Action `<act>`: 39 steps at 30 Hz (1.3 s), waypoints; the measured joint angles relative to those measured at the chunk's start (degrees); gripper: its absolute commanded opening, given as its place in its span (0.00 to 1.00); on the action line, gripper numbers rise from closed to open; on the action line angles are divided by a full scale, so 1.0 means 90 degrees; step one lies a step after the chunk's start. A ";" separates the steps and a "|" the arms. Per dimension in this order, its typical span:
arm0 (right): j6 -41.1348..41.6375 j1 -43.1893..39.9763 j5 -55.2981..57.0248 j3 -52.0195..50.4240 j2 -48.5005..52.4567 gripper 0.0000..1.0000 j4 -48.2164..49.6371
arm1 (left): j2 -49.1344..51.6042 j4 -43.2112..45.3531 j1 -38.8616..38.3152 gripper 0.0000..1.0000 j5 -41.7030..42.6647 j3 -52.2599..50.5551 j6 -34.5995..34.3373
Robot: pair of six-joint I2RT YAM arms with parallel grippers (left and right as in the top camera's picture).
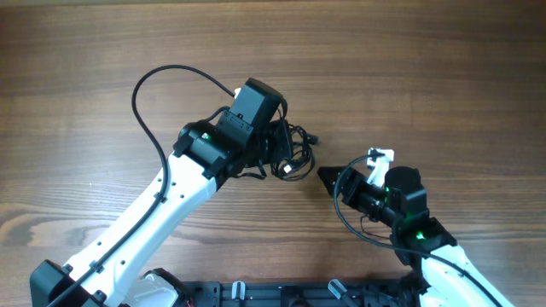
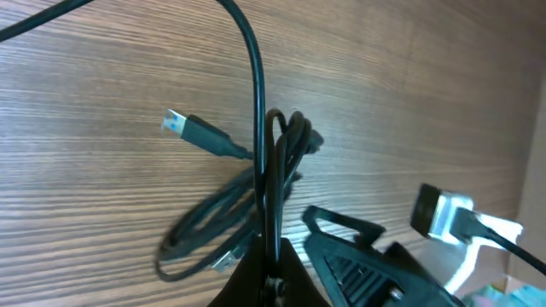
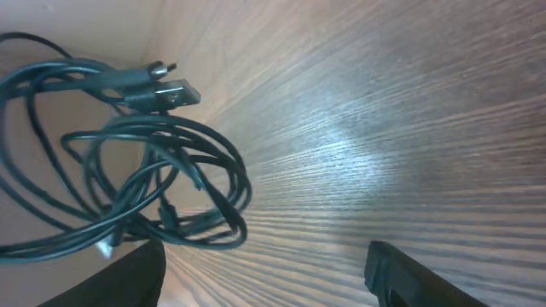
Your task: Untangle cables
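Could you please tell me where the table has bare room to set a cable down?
The table is bare along the far edge, to the left of the left arm, and to the right of the right arm. It is crowded at the centre, where the cables sit bunched between the left tool and the right tool.

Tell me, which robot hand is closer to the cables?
Left. The left gripper is clamped on a strand of the cables, while the right gripper sits beside the bundle, open, not touching it.
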 measured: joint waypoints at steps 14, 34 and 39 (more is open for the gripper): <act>-0.0199 0.0000 -0.0527 -0.0005 0.1275 0.05 0.1314 | 0.0000 0.0520 0.0000 0.04 0.1124 -0.0002 -0.0012; -0.0255 -0.1154 -0.0631 -0.0005 0.1336 0.04 0.1634 | 0.0000 -0.2011 0.0090 0.04 0.1392 0.0010 0.2290; -0.0296 -0.1659 -0.0777 -0.0005 0.1336 0.04 0.1290 | 0.0000 -0.2147 0.0087 0.04 0.0374 0.0010 0.2419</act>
